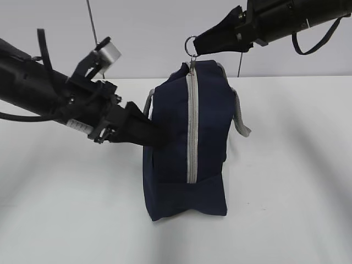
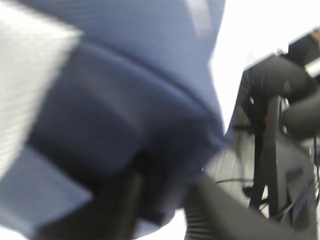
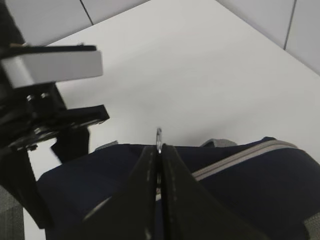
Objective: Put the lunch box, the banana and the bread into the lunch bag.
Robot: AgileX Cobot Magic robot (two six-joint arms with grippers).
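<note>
Navy fabric makes up the single lunch bag (image 1: 184, 143), which is stood upright on the white desk (image 1: 286, 192), its grey zipper (image 1: 192, 126) seen running closed from the top edge down the facing side. One metal ring pull (image 1: 190, 45) is seen at the top of the zipper, and it is pinched between the closed fingers of the right gripper (image 1: 199, 45); in the right wrist view the ring (image 3: 159, 140) is seen clamped edge-on with no gap left between the fingers. The left gripper (image 1: 157, 136) is pressed against the bag's left side; in the left wrist view a fold of the blue fabric (image 2: 125, 100) is seen drawn between its narrowly parted fingers. Two grey webbing handles (image 1: 241, 118) are seen, one at each side of the bag
</note>
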